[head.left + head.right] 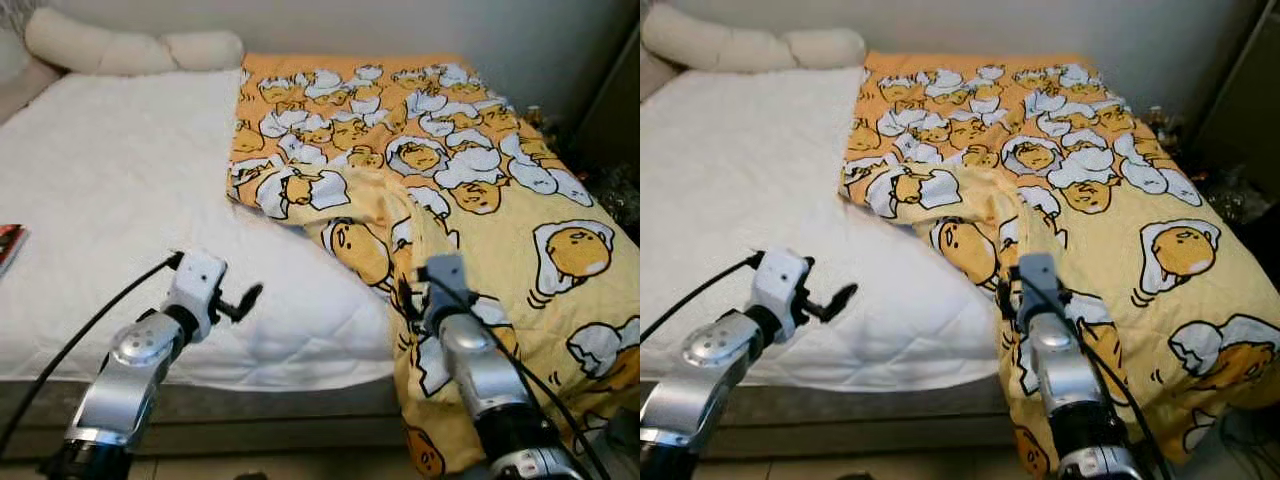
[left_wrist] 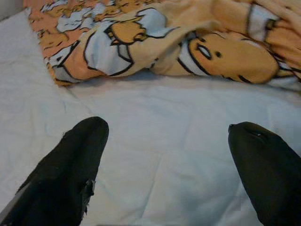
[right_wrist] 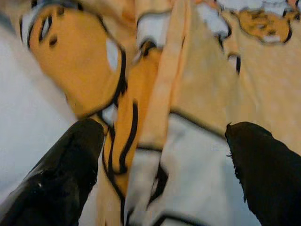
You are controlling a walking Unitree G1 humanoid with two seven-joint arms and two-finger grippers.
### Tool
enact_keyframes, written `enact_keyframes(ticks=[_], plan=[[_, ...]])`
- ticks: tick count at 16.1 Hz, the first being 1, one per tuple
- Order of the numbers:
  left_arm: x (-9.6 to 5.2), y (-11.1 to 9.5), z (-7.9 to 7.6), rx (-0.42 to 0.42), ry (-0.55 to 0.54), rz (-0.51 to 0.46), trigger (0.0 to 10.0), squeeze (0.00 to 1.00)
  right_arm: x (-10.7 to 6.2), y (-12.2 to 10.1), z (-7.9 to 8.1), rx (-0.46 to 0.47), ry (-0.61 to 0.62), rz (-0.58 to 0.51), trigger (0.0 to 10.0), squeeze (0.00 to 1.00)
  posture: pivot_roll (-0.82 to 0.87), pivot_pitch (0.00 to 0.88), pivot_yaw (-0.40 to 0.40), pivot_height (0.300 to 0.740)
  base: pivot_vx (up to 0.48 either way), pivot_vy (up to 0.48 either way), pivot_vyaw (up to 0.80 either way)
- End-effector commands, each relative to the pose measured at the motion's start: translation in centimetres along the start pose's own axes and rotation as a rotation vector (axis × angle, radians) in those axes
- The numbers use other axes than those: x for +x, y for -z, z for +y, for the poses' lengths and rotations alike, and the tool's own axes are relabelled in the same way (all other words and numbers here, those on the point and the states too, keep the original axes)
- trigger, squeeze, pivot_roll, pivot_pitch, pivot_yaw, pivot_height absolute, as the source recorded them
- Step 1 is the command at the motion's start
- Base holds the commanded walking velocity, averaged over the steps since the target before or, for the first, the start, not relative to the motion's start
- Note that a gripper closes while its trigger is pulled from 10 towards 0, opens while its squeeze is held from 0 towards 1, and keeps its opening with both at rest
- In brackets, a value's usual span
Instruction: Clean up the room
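Note:
A yellow blanket printed with cartoon eggs covers the right half of the bed, and its left edge is folded back in a bunched ridge. The white quilted mattress lies bare on the left. My left gripper hovers open over the white mattress near the bed's front edge, short of the blanket's fold. Over the blanket's rumpled edge at the front, my right gripper is open, with the fabric lying between and beyond its fingers.
Cream pillows lie along the head of the bed by the wall. A small red object sits at the mattress's left edge. Dark furniture and clutter stand to the right. The blanket hangs over the bed's front edge.

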State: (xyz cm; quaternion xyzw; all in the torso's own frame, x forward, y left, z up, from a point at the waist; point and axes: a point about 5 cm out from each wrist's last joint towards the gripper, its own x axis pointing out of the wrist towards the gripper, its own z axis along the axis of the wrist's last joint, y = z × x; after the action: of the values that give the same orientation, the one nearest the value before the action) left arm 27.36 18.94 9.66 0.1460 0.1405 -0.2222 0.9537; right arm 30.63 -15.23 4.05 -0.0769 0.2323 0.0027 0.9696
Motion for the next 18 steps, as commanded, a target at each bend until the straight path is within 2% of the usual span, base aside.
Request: enact_keyframes(ticks=[1,3,4,5,6,7,9,13,18], plan=[[-0.2,-0.2,-0.4,0.044,0.061,0.016,10.0,1.0,0.5,-0.2,-0.4,0.007,0.019,0.026,10.0,0.0,0.07,0.0,0.026,0.74,0.0,0.0,0.0],[-0.7,0.0,-0.6,0.067,0.136,0.053,10.0,1.0,1.5,0.8,-0.6,0.031,0.002,0.101,10.0,0.0,0.09,0.0,0.027,0.74,0.0,0.0,0.0],[-0.9,0.1,-0.5,0.072,0.16,0.067,10.0,1.0,1.9,1.4,-0.9,0.001,0.0,0.144,10.0,0.0,0.1,0.0,0.026,0.74,0.0,0.0,0.0],[-1.0,0.0,-0.3,0.076,0.171,0.077,10.0,1.0,2.1,1.7,-1.3,0.004,0.01,0.169,2.3,0.0,0.1,0.0,0.025,0.74,0.0,0.0,0.0],[-1.0,0.0,-0.3,0.076,0.174,0.077,10.0,1.0,2.2,1.7,-1.2,0.026,-0.011,0.172,0.0,0.0,0.11,0.0,0.025,0.74,0.0,0.0,0.0],[-1.0,-0.1,-0.2,0.077,0.176,0.076,10.0,1.0,2.2,1.7,-0.9,0.065,-0.043,0.176,0.0,0.0,0.11,0.0,0.023,0.74,0.0,0.0,0.0],[-1.0,-0.3,-0.2,0.08,0.18,0.078,10.0,1.0,2.3,1.7,-0.8,0.073,-0.068,0.176,0.0,0.0,0.12,0.0,0.026,0.74,0.0,0.0,0.0],[-1.3,-0.5,-0.3,0.082,0.189,0.083,10.0,1.0,2.2,2.6,-1.5,0.027,-0.076,0.212,0.0,0.0,0.15,0.0,0.021,0.74,0.0,0.0,0.0],[-1.3,-0.5,-0.3,0.082,0.189,0.083,10.0,1.0,2.2,2.6,-1.5,0.027,-0.076,0.212,0.0,0.0,0.15,0.0,0.021,0.74,0.0,0.0,0.0]])
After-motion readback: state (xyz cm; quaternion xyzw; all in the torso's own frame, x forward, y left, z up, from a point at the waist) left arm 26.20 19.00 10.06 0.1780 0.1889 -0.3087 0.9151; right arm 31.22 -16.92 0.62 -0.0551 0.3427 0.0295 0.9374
